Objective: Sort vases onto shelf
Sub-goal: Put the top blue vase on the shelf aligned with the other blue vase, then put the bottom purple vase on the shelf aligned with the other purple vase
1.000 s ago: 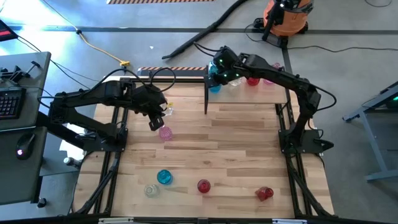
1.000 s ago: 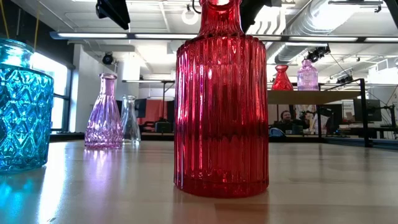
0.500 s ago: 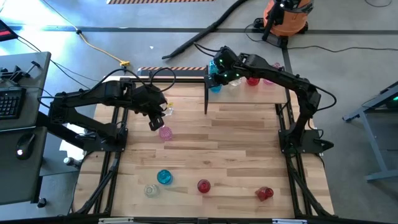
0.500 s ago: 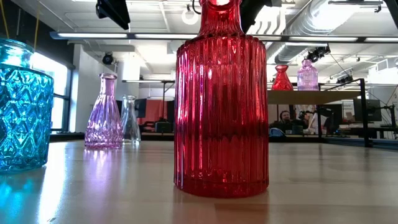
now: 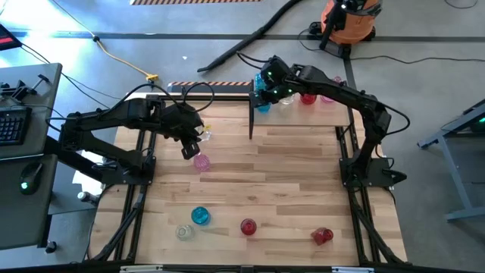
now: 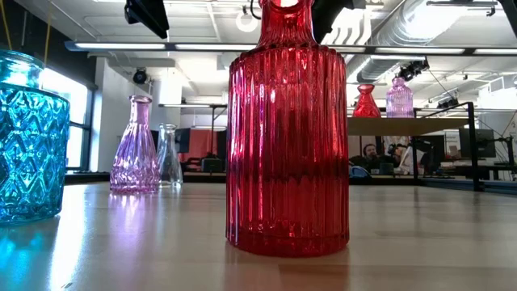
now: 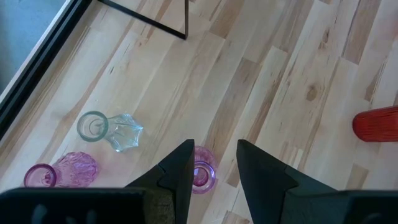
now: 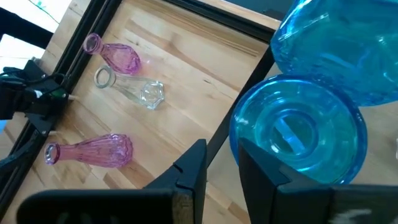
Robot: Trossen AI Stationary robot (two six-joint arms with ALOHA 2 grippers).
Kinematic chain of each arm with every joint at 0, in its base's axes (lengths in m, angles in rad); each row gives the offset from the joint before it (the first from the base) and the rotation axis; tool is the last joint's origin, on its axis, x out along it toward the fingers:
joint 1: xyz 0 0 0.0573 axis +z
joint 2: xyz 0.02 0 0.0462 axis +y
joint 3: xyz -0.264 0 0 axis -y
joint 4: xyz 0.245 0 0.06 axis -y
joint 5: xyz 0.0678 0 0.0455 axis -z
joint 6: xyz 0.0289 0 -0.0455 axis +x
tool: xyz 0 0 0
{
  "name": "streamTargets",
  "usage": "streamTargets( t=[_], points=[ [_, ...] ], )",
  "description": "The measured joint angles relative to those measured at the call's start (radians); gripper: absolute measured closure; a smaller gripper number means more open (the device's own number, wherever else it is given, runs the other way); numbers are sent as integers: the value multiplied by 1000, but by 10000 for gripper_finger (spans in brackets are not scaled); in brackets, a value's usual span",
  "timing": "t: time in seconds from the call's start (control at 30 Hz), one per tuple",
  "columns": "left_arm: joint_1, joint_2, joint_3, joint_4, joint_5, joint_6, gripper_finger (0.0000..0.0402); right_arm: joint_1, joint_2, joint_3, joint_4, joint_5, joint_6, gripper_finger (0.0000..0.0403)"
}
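1. Small translucent glass vases, bulbous with narrow necks, stand scattered on the butcher-block table (image 5: 288,163): a blue vase (image 5: 200,215), a clear vase (image 5: 184,232) and two red vases (image 5: 248,226) (image 5: 322,236) along the near edge in the high view, and a pink vase (image 5: 201,161) towards the left.
2. In the low view, a ribbed red vase (image 6: 287,137) fills the frame beside a diamond-cut blue vase (image 6: 28,137), with a pink vase (image 6: 135,149) and a clear one (image 6: 168,158) behind.
3. The left gripper (image 7: 213,163) hangs directly over an upright pink vase (image 7: 202,174), its fingers (image 7: 180,171) parted and holding nothing; the vase's mouth shows between them.
4. Close by, in the left wrist view, a clear vase (image 7: 112,129) and a second pink vase (image 7: 62,172) are visible on the wood.
5. The right gripper (image 8: 222,163) hovers at the shelf (image 5: 337,114) at the table's far edge, fingers parted and empty, beside a blue vase (image 8: 301,134) standing upright next to another blue vase (image 8: 345,53).
6. A red vase (image 6: 366,101) and a pink vase (image 6: 399,98) stand on the plywood shelf top (image 6: 396,125).
7. Beyond lies an open workshop with ceiling lights and seated people (image 6: 371,158).
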Motion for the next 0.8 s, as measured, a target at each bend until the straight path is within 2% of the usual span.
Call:
streamTargets(
  t=[0.23,0.5,0.63,0.8],
  points=[
    [0,0,0,0,0,0,289,8,-33,0,-2,-57,2,331],
    [0,0,0,-1,0,1,289,69,-86,0,-46,-205,48,331],
    [-1,0,0,-2,7,0,289,123,-95,0,-95,-209,51,331],
    [-10,0,0,-6,84,-2,289,195,-97,0,-144,-208,76,331]
  ],
)
